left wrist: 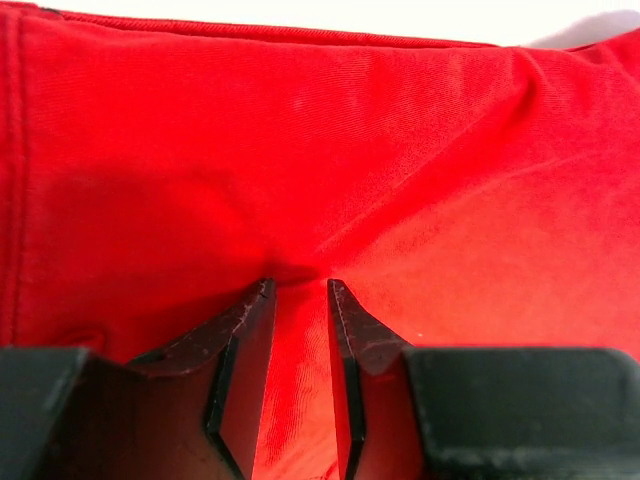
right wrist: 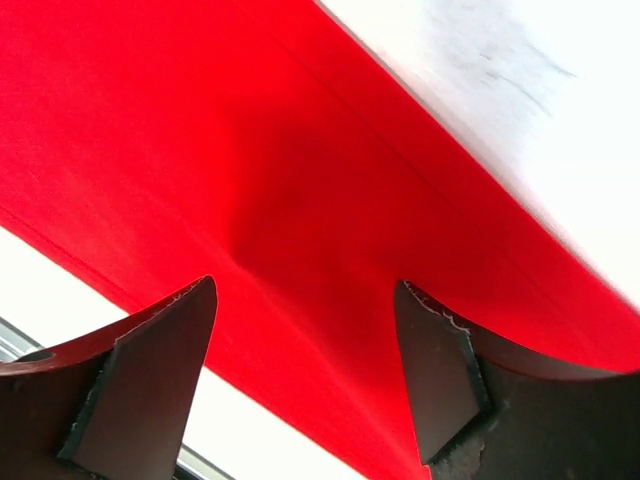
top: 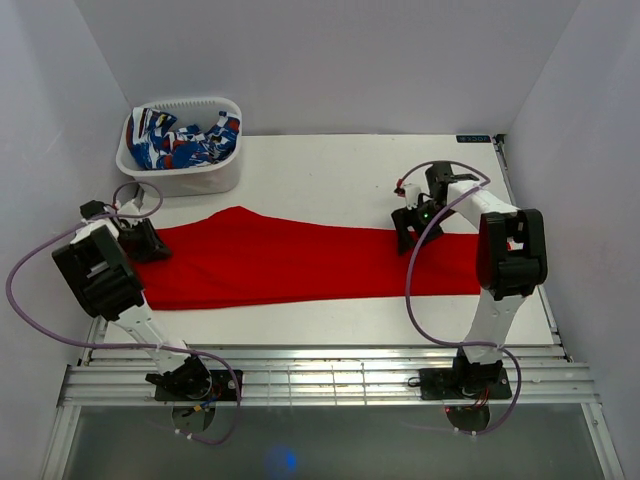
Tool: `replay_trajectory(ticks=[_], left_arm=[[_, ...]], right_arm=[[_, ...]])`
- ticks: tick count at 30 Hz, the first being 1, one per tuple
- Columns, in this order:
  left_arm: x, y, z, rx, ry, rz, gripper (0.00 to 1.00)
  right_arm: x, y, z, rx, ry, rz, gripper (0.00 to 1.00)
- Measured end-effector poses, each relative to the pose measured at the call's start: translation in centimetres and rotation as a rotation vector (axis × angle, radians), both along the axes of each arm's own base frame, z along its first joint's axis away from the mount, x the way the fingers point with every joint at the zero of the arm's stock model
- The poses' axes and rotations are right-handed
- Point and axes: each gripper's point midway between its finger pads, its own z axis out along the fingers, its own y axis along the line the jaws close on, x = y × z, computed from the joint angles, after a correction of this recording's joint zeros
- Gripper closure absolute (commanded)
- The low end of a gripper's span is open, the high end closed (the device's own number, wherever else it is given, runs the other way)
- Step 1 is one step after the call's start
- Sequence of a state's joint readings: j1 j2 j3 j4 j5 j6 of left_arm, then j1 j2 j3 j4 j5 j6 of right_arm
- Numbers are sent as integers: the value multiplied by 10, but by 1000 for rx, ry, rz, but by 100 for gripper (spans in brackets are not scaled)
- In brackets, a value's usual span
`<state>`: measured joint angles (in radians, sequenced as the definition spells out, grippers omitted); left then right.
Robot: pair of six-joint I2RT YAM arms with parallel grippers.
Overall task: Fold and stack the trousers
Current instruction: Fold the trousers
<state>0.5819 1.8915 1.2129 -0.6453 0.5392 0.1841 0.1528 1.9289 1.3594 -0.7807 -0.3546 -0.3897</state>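
The red trousers (top: 300, 262) lie flat across the table, folded lengthwise into one long band running left to right. My left gripper (top: 150, 240) is at their left end; in the left wrist view (left wrist: 300, 285) its jaws stand close together with a puckered ridge of the red cloth (left wrist: 300, 150) pinched between them. My right gripper (top: 410, 235) is over the leg part near the right end. In the right wrist view (right wrist: 305, 285) its jaws stand wide apart, just above the red cloth (right wrist: 200, 120) with nothing between them.
A white basket (top: 190, 180) holding blue-white-red patterned cloth (top: 180, 140) stands at the back left, just behind the left gripper. White table (top: 330, 170) shows behind and in front of the trousers. A metal rail (top: 320, 375) runs along the near edge.
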Motion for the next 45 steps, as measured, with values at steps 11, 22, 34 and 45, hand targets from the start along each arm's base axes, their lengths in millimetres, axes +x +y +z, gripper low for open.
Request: replay_trajectory(ticks=[11,22,34,45], left_arm=[[1,53,1,173,28,-9,59],[0,53,1,173,8,-46,57],[0,52,2,175,3,-57,57],[3,44,2,172,-5,-68,55]], right_arm=[[25,-150,64,-35,-184,-368,23],[-23,-257,20,-158,-53,-573,24],[-45,-223,-16,-82,66,-527,62],[-39,-210,-2,19,74,-519,92]])
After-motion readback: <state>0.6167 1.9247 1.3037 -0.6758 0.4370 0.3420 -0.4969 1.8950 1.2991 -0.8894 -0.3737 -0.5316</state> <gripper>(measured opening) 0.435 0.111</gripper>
